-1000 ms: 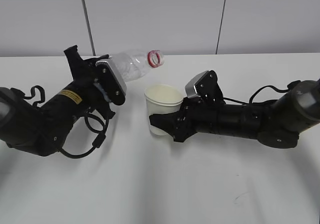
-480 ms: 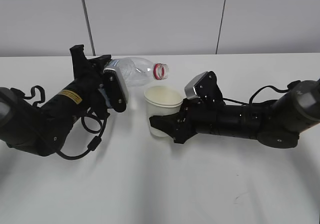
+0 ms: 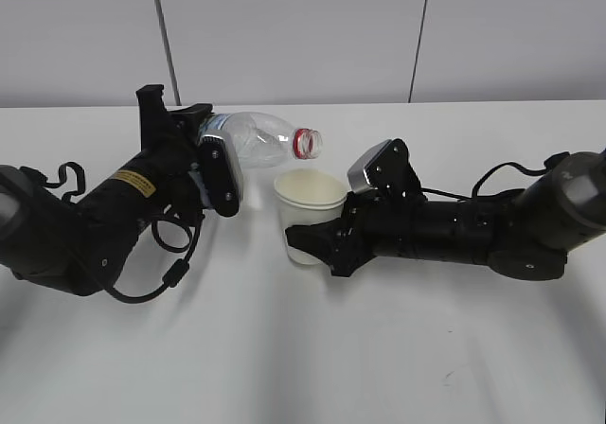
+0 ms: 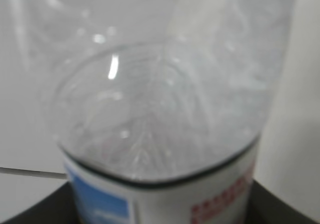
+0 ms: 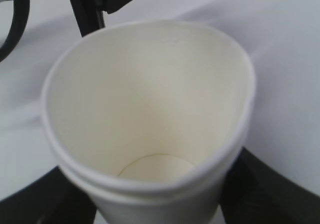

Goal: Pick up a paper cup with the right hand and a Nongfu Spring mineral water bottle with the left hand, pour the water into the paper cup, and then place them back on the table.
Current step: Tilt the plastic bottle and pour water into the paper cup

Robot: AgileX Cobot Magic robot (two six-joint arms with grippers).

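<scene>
My left gripper (image 3: pixel 210 164) is shut on the Nongfu Spring bottle (image 3: pixel 258 138), which lies tilted almost level with its open red-ringed mouth (image 3: pixel 305 143) just above the far rim of the paper cup (image 3: pixel 308 214). The left wrist view shows the clear bottle (image 4: pixel 160 99) close up with its label at the bottom. My right gripper (image 3: pixel 305 235) is shut on the cup and holds it upright just over the white table (image 3: pixel 284 348). The right wrist view looks into the cup (image 5: pixel 150 114); no water shows in it. No stream of water shows.
Both black arms lie low over the table, the left arm (image 3: pixel 85 225) at the left and the right arm (image 3: pixel 492 230) at the right. A grey panelled wall (image 3: pixel 303 36) stands behind the table's far edge.
My left gripper has tipped the bottle down, so its mouth dropped from well above the cup to just over the rim. The cup has sunk slightly.
</scene>
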